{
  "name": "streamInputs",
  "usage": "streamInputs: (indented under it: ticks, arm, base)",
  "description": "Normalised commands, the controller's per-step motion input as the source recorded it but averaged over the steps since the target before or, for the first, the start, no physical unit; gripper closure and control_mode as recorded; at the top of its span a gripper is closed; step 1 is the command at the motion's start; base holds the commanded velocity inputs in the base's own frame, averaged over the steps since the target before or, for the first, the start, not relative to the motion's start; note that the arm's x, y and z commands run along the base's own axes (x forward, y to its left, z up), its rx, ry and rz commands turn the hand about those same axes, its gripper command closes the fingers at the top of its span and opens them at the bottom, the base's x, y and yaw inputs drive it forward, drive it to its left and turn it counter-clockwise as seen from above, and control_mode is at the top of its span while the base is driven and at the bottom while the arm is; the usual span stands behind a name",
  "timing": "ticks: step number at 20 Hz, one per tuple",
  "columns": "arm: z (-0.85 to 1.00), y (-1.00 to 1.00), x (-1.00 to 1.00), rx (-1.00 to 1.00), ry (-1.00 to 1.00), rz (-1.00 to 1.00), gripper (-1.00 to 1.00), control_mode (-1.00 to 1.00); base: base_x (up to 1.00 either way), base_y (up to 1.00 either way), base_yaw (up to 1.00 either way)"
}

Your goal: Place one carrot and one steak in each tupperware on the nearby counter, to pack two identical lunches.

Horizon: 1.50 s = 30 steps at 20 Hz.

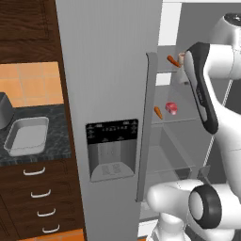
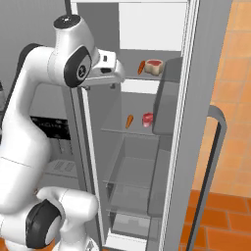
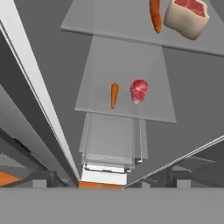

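Inside the open fridge (image 2: 171,147) we see one carrot (image 3: 155,16) beside a tan-edged steak (image 3: 186,16) on the upper shelf, another carrot (image 3: 114,94) beside a red steak (image 3: 138,90) below. Gripper fingers stand apart, holding nothing. One tupperware (image 1: 27,136) sits on the counter (image 1: 56,136).

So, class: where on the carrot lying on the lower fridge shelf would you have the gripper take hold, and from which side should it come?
Grip the lower carrot across its thin width near mid-length. It lies flat on the glass shelf, apart from the red steak beside it, so there is probably room for a finger on each side. Come in through the open fridge front, above the shelf, since the upper shelf limits a steep approach.
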Motion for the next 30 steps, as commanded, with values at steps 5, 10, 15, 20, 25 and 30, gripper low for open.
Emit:
streamInputs:
  ticks: [5,10,15,20,25,30]
  arm:
    - [0.26,-0.42,0.41,0.06,-0.05,0.0,-1.0,-1.0]
    - [0.2,-0.42,0.53,0.05,0.0,0.0,-1.0,-1.0]
    - [0.0,-0.38,0.49,0.01,0.0,0.06,-1.0,-1.0]
    - [0.0,-0.3,0.39,0.0,0.0,0.07,-1.0,-1.0]
    - [-0.03,-0.25,0.27,-0.06,0.0,0.0,-1.0,-1.0]
    - [-0.15,-0.03,0.4,-0.08,-0.03,0.0,-1.0,-1.0]
  base:
    - [0.0,0.0,0.0]
    - [0.0,0.0,0.0]
    - [0.0,0.0,0.0]
    - [0.0,0.0,0.0]
    - [0.0,0.0,0.0]
    - [0.0,0.0,0.0]
